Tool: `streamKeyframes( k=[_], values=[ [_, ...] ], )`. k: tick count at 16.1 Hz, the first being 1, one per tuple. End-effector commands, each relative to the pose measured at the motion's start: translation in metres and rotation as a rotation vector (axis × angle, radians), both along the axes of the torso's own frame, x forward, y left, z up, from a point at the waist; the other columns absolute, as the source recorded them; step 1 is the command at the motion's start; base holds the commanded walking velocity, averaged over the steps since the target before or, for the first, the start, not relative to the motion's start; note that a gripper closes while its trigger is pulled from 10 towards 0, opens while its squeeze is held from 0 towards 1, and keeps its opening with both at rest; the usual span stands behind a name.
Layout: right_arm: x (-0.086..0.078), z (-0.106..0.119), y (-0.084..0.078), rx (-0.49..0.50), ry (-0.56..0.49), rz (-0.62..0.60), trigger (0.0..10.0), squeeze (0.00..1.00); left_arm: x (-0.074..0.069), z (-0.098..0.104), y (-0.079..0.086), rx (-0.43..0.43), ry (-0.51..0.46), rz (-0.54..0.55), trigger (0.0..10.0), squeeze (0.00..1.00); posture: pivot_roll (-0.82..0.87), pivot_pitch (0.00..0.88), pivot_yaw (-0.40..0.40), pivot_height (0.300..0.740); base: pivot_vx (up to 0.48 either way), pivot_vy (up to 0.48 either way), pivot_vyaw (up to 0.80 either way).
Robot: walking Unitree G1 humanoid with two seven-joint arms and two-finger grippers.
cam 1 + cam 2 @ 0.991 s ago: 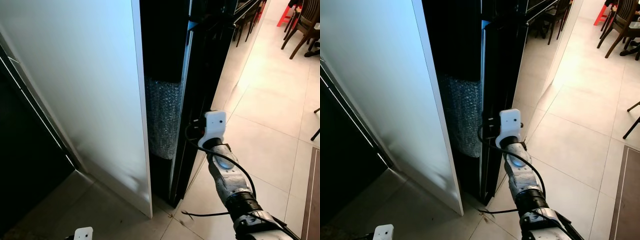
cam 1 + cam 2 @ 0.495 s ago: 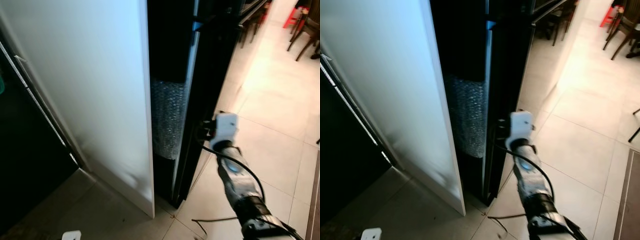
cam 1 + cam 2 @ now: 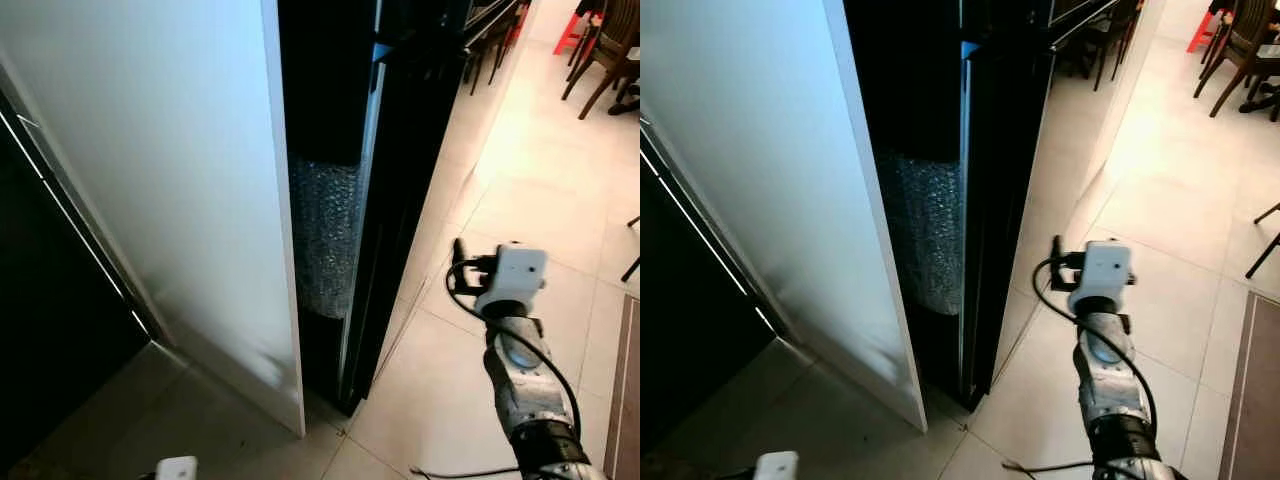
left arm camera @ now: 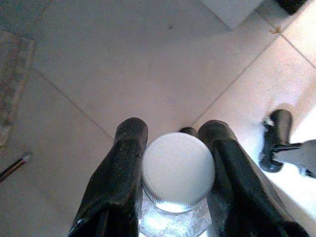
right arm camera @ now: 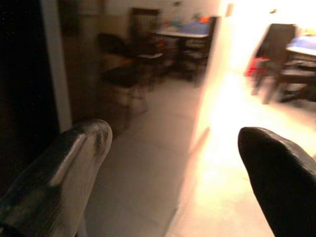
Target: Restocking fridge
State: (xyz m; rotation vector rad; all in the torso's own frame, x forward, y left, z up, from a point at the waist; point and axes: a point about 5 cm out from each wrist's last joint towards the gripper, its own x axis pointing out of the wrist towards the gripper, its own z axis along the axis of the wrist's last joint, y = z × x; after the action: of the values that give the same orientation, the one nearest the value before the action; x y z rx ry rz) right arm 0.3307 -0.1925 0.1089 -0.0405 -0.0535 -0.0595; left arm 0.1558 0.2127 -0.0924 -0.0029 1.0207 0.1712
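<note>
One second on, my right hand [image 5: 168, 148], fingers spread wide, has come off the tall black fridge door [image 3: 395, 170]. That door is still shut. My left hand [image 4: 173, 168] grips the white-capped clear bottle [image 4: 177, 170] low over the floor.

White fridge door [image 3: 170, 180] ajar, bubble wrap [image 3: 325, 235] in the dark gap beside a black door edge [image 3: 400, 180], right arm [image 3: 515, 350] raised over tiled floor [image 3: 540, 190], well apart from it.

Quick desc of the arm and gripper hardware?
Right arm: silver metal links, a black collar lower down, a white boxy module at the wrist and a loose black cable looping alongside. Both grippers have two long, rounded black fingers; the right fingers look worn grey.
</note>
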Motion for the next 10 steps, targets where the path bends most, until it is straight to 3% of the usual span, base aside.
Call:
streamKeyframes(
  k=[1,4,6,10],
  values=[
    [-0.001,-0.003,0.027,0.027,0.051,0.169,10.0,0.0,-0.001,-0.001,-0.003,0.019,0.009,-0.012,10.0,0.0,-0.09,0.0,0.001,0.74,0.0,0.0,0.0],
    [-0.002,-0.002,0.068,0.001,0.073,0.407,10.0,0.0,-0.002,-0.001,0.001,0.024,0.013,-0.003,10.0,0.0,-0.09,0.0,0.0,0.74,0.0,0.0,0.0],
    [0.009,0.006,0.082,0.009,0.061,0.42,10.0,0.0,-0.002,0.0,0.003,0.028,0.014,0.0,10.0,0.0,-0.08,0.0,-0.001,0.74,0.0,0.0,0.0],
    [0.028,0.027,0.091,-0.004,0.017,0.369,10.0,0.0,-0.004,0.002,0.015,0.039,0.014,0.017,10.0,0.0,-0.07,0.0,0.0,0.74,0.0,0.0,0.0]
  ],
)
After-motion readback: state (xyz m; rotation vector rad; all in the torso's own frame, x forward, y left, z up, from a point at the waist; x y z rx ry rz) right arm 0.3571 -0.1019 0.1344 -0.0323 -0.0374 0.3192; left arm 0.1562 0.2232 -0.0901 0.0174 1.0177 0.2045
